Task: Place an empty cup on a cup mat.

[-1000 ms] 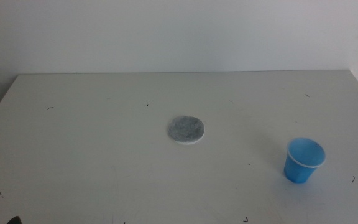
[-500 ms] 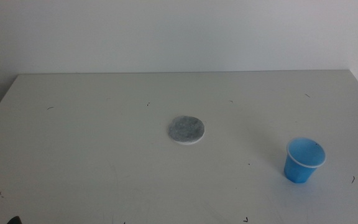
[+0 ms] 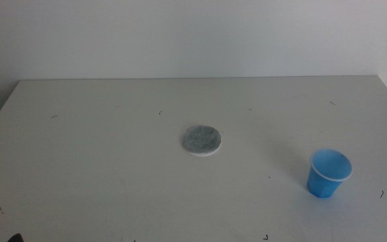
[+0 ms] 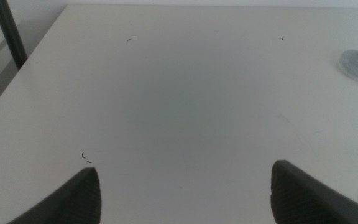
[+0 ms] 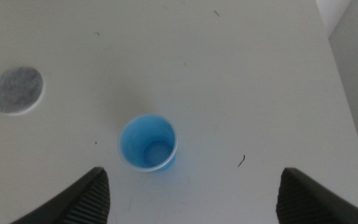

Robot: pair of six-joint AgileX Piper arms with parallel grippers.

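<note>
Cup [image 3: 328, 174] upright and empty on the tabletop [image 3: 99, 148], near the front right corner; cup mat [image 3: 201, 140] flat near the tabletop's centre, well apart from the cup and bare. Only the left pincer's dark tip appears in the middle view. Right pincer [image 5: 191, 196] hangs above the cup, its jaws spread wide and holding nothing, the cup's blue interior visible between and beyond them. Left pincer [image 4: 185, 193] waits over the left part of the tabletop, jaws likewise released and apart, with the mat just visible at the picture's edge. Step in hand, as judged: approach for the grasp, already under way. The next move calls for the right pincer to descend, straddle the cup wall or rim, and close gently enough not to crush or tip the thin plastic.
</note>
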